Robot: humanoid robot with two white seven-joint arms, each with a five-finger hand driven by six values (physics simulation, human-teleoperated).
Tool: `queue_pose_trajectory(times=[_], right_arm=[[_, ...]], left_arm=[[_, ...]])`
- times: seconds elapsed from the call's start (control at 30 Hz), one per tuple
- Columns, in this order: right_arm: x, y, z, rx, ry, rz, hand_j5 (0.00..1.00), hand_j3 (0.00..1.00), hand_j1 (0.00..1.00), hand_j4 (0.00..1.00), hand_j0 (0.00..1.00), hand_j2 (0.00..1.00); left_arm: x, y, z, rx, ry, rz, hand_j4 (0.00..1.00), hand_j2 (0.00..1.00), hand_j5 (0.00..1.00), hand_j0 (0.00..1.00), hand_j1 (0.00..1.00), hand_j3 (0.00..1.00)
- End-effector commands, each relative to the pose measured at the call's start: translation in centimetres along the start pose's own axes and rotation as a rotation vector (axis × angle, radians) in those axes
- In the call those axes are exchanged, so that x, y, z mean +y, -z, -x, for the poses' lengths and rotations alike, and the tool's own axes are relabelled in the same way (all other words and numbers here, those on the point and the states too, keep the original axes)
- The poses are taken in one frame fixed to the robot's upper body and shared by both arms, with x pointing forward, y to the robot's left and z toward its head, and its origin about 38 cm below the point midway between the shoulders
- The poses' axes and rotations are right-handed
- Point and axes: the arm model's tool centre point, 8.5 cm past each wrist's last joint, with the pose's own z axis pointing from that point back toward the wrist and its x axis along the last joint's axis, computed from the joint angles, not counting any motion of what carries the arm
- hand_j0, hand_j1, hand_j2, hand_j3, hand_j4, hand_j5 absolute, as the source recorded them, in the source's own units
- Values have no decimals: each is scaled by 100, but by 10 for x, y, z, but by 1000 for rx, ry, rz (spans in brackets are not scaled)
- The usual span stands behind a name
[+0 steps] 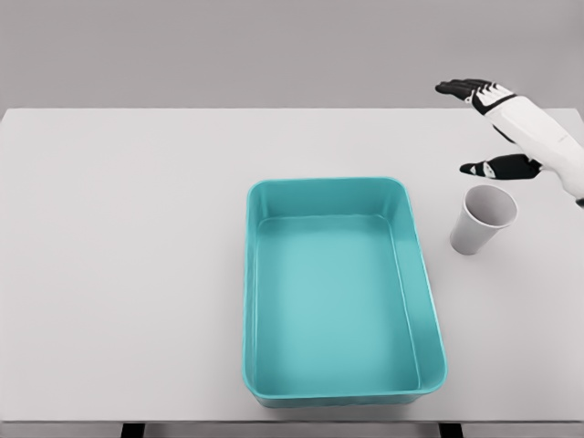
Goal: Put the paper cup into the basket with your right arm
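The right hand [497,128] is spread wide and holds nothing. It hangs just behind the paper cup [482,219], not touching it.

What could go wrong? The cup looks light and thin. A bump from the thumb could knock it over and roll it away. A hard squeeze could crush it.

Nearest is the basket [339,388], just left of the cup. It is a smooth teal tub with round corners, and nothing is in it. The cup stands upright on the white table [119,255]. It is white, wide at the top and narrow at the bottom. Farthest back are the dark fingertips [453,88].
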Motion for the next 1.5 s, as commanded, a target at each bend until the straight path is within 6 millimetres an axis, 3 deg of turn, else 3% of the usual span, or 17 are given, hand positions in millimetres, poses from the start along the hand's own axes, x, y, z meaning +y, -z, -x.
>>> queue_pose_trajectory(times=[0.0,0.13,0.27,0.33,0.37,0.43,0.57,0.7,0.9,1.2,1.47], right_arm=[[2,0,0,-1,7,-4,100,100,100,100,100,100],[-18,-13,13,36,22,15,100,100,100,100,100,100],[-52,-65,31,76,313,114,100,100,100,100,100,100],[-73,-75,35,81,400,182,100,100,100,100,100,100],[-73,-79,36,87,429,194,100,100,100,100,100,100],[-56,-100,44,138,546,212,100,100,100,100,100,100],[-13,-128,45,190,595,143,100,100,100,100,100,100],[7,-135,46,217,606,109,100,100,100,100,100,100],[67,-149,61,309,652,64,100,100,100,100,100,100],[98,-162,73,385,666,41,100,100,100,100,100,100],[107,-146,70,355,688,46,100,100,100,100,100,100]], left_arm=[[0,0,0,0,0,0,100,100,100,100,100,100],[0,0,0,0,0,0,100,100,100,100,100,100],[0,0,0,0,0,0,100,100,100,100,100,100],[0,0,0,-1,0,0,100,100,100,100,100,100],[0,0,-1,-3,0,0,100,100,100,100,100,100],[0,0,-1,-3,0,0,100,100,100,100,100,100],[0,0,-1,-3,0,0,100,100,100,100,100,100],[0,0,-1,-3,0,0,100,100,100,100,100,100],[0,0,0,-1,0,0,100,100,100,100,100,100],[0,0,0,-1,0,0,100,100,100,100,100,100],[0,0,-1,-3,0,1,100,100,100,100,100,100]])
